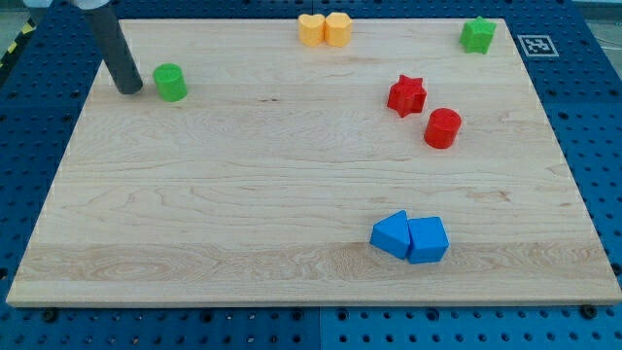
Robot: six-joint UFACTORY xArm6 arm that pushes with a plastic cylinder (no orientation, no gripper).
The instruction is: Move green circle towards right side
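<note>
The green circle (170, 83) is a short green cylinder standing near the top left of the wooden board (243, 194). My tip (128, 89) is the lower end of the dark rod, resting on the board just to the left of the green circle, with a small gap between them.
Two yellow blocks (325, 29) sit together at the top middle. A green star (477, 35) is at the top right. A red star (406, 95) and a red cylinder (442, 128) lie right of centre. Two blue blocks (410, 237) touch near the bottom right.
</note>
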